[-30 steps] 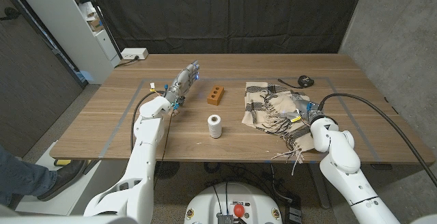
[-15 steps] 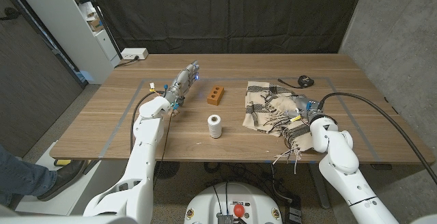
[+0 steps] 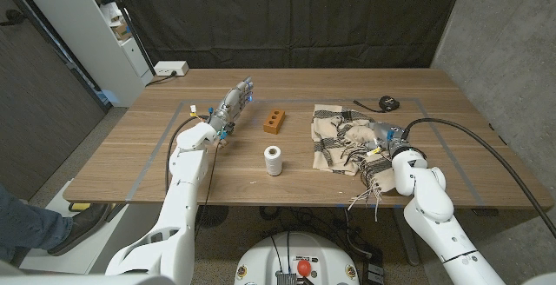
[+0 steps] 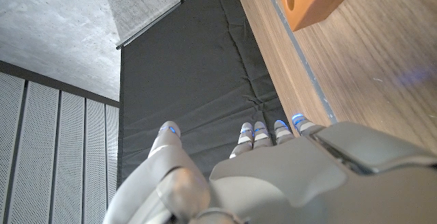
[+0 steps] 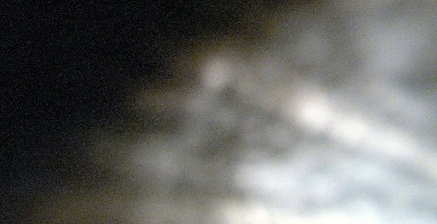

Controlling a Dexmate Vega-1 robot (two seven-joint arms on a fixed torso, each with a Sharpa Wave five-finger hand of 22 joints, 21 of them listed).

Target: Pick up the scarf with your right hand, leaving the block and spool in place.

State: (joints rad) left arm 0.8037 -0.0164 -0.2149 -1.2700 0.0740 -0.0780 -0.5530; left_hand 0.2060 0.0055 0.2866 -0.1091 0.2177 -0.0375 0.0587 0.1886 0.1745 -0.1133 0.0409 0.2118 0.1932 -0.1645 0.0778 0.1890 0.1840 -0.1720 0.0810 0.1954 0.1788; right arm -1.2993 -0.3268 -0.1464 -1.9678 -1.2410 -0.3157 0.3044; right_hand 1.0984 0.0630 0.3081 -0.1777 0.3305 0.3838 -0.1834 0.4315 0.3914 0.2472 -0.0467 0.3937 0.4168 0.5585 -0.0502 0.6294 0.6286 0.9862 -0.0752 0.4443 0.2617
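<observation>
Right robot hand (image 3: 380,135) digs further into the scarf (image 3: 340,137).

Compared with a second ago, the right robot hand sits a little farther in over the bunched checked scarf, and the cloth has gathered up near its middle; whether the fingers are clamped on it I cannot tell, since cloth covers them and the right wrist view is a blur. The scarf lies on the bench (image 3: 156,159), fringe hanging over the near edge. The orange block (image 3: 275,121) and white spool (image 3: 274,160) stay put, just left of it. The left robot hand (image 3: 233,105) still rests beyond, fingers straight, holding nothing. A small black object (image 3: 387,103) lies behind the scarf.
</observation>
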